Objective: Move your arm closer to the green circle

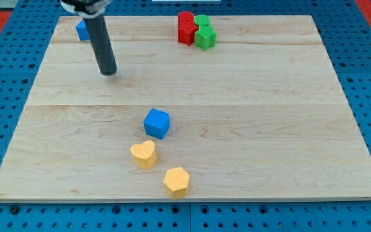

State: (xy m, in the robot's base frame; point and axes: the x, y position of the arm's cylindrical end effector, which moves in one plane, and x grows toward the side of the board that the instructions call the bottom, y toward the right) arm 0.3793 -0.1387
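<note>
The green circle (201, 20) sits near the view's top, right of centre, in a tight cluster with a green star-like block (205, 37) below it and two red blocks (186, 26) to its left. My tip (109, 72) rests on the board well to the left of and below that cluster. A blue block (82, 29) lies partly hidden behind the rod at the top left.
A blue cube (157, 123) sits at mid-board. A yellow heart (143, 154) and a yellow hexagon (176, 180) lie below it near the view's bottom. The wooden board (288, 129) lies on a blue perforated table.
</note>
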